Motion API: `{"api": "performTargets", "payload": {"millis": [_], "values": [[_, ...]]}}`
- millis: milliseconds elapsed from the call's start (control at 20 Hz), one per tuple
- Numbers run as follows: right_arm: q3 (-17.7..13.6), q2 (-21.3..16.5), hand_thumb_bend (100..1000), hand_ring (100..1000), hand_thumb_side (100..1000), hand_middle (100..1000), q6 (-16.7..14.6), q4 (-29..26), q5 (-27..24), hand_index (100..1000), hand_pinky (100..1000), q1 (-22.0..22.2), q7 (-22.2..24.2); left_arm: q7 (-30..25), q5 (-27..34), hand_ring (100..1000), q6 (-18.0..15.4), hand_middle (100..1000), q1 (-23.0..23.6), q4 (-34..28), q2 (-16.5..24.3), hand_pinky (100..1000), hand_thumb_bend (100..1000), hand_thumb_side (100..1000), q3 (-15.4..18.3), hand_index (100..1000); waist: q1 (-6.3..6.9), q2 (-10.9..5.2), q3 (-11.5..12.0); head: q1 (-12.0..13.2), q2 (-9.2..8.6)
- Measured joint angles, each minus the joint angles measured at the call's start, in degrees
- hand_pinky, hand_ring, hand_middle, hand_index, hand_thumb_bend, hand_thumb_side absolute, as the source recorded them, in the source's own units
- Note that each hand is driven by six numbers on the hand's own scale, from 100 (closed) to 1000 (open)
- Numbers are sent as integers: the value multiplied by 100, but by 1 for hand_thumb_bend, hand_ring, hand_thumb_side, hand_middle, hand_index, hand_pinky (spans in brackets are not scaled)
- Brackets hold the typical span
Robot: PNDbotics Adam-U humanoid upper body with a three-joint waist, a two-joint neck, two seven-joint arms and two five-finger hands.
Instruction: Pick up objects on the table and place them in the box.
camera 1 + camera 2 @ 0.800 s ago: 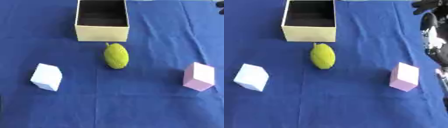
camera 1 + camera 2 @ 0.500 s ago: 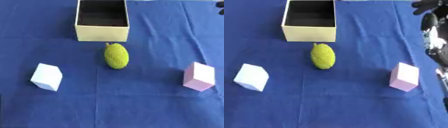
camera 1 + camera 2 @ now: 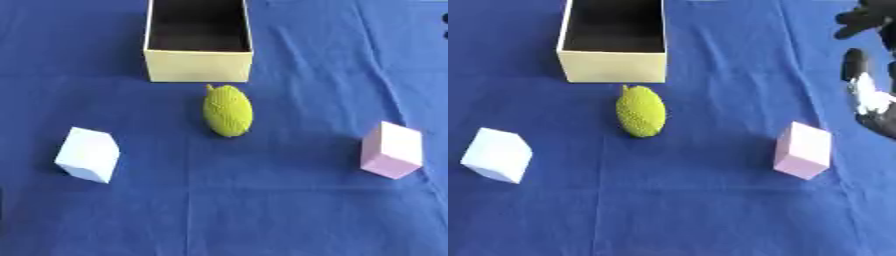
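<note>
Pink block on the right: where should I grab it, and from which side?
Grip the pink block across its two broad side faces, coming down from above with the right hand, which is nearest. The block stands upright with open cloth all around it.

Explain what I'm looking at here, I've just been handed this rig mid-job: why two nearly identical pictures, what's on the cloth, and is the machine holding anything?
The two pictures are the left and right eyes of one camera in the robot's head, looking down at the table, which is covered in blue cloth. So they show the same moment from slightly different spots. On the cloth sit an open yellow box at the far side, a bumpy green fruit-shaped object just in front of it, a white block to the left and a pink block to the right. The box looks empty, so nothing has been put away yet. The dark shape at the right edge of the right eye view is the robot's right hand; I cannot tell how its fingers stand, but it holds none of the objects. The left hand is not visible.
</note>
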Motion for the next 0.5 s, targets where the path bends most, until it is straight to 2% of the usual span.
{"api": "performTargets", "payload": {"millis": [250, 350, 500], "values": [[4, -676, 100, 813, 299, 686, 170, 0, 425, 879, 897, 541, -9, 100, -110, 725, 22, 666, 105, 0, 235, 830, 100, 594, 4, 802, -6, -10, -59, 3, 7], [27, -949, 100, 826, 284, 720, 311, 0, 596, 888, 899, 743, -38, 145, -164, 724, 14, 665, 119, 0, 340, 830, 100, 593, 5, 801, -5, -14, -82, 4, 7], [96, -1357, 100, 847, 318, 768, 538, 0, 847, 901, 903, 975, -34, 207, -245, 723, 8, 664, 165, 0, 437, 830, 100, 592, 13, 801, -4, -24, -94, 15, 7]]}}
